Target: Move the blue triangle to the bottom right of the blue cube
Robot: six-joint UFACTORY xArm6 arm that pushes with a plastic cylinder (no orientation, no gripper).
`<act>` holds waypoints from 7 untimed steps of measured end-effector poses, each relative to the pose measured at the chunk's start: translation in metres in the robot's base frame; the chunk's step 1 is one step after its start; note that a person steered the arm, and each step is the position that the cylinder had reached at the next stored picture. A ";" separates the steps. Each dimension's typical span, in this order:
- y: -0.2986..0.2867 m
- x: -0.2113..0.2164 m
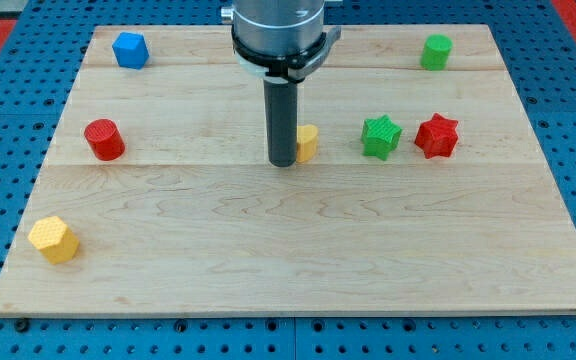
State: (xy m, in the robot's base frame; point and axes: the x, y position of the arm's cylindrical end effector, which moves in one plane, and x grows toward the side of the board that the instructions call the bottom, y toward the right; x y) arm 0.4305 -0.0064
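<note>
Blue triangle: looked for across the worktop (288, 260), not found; perhaps hidden behind the arm, could not be told. Nearest, at the view's bottom left, a yellow hexagonal block (53, 239). Mid-board, a red cylinder (104, 139), then my tip (283, 163) set down just beside a half-hidden yellow block (309, 143), then a green star (380, 136) and a red star (437, 136). Farthest, the blue cube (129, 49) and a green cylinder (435, 51). No jaws on the end effector, a bare rod grasping nothing. Judged light, stiff and easy to slide; best pushed square on a flat side. Heading and long axis unknown.
</note>
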 end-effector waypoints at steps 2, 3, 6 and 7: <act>-0.035 -0.010; -0.020 -0.078; -0.008 -0.196; -0.039 -0.185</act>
State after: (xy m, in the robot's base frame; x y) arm 0.2454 -0.0458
